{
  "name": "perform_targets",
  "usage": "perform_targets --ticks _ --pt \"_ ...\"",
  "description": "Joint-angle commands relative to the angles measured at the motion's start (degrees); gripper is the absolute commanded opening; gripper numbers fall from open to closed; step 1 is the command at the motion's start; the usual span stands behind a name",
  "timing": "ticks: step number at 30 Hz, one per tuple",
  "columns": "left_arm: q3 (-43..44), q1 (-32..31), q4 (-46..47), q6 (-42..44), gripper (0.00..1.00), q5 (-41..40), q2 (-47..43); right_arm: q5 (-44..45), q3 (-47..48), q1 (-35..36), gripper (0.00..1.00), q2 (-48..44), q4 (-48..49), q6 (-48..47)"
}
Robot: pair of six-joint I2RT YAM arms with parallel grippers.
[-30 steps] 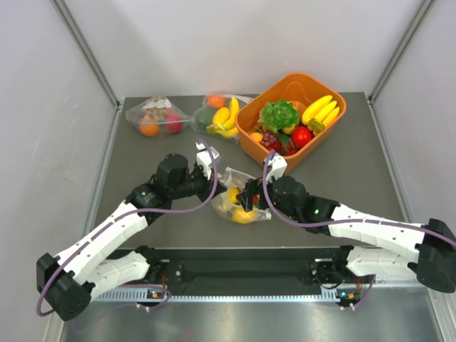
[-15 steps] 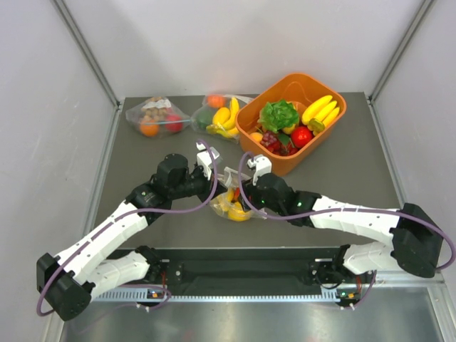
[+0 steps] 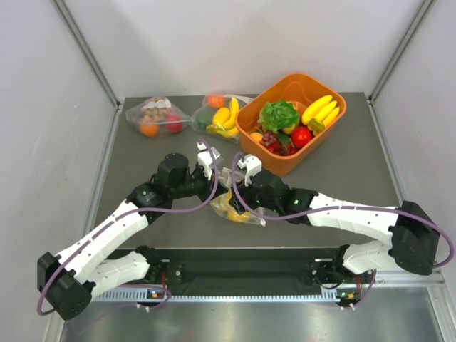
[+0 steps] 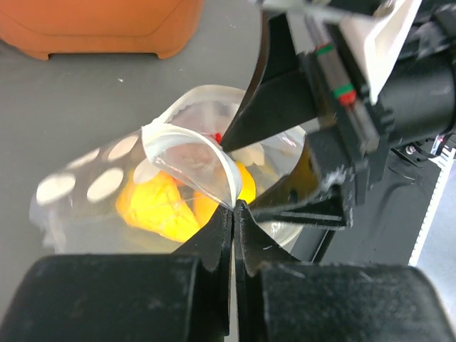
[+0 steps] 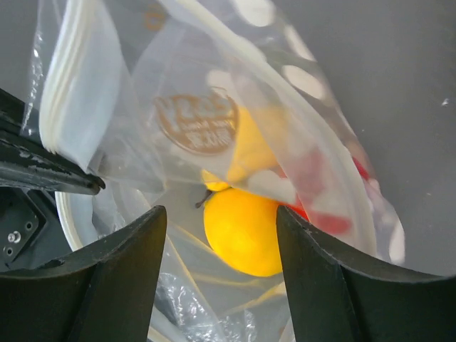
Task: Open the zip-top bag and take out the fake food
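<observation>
With the left gripper (image 4: pixel 233 214) pinched shut on the lip of the bag (image 4: pixel 100 187) at centre, the right gripper (image 5: pixel 217 214) has moved left into its mouth, jaws narrowed astride the lemon (image 5: pixel 246 239) (grip unclear), so removal is beginning.

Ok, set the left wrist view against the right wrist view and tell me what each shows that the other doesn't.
Only the left wrist view: the orange bin, and the right jaws seen from outside, reaching into the bag's mouth. Only the right wrist view: a round printed stamp on the plastic, and a lemon seen whole between the right jaws, which stand apart. Both: the left jaws pinched shut on the rim of the dotted bag, with yellow fruit and a red piece inside it.
</observation>
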Motion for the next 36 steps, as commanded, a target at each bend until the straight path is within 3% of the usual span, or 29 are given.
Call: perform_targets --ticks 1,8,20,29,36 --pt "1.1 0.1 3.3 -0.1 0.00 2.0 0.1 -2.3 3.2 1.1 0.62 1.9 1.1 -1.5" --pt "1.0 0.1 3.4 0.0 0.00 3.2 0.0 1.4 5.4 1.0 0.62 8.3 -0.1 -0.1" --pt "0.9 0.1 3.4 -0.1 0.00 2.3 -0.1 2.6 -1.9 2.4 0.65 7.7 -0.5 5.4" --pt "0.9 0.0 3.4 -0.2 0.00 1.3 0.5 2.7 -8.1 4.0 0.73 8.8 5.7 9.8" --pt "0.8 -0.2 3.4 -0.2 0.00 2.2 0.7 6.6 -10.7 4.4 0.87 12.8 12.7 12.9"
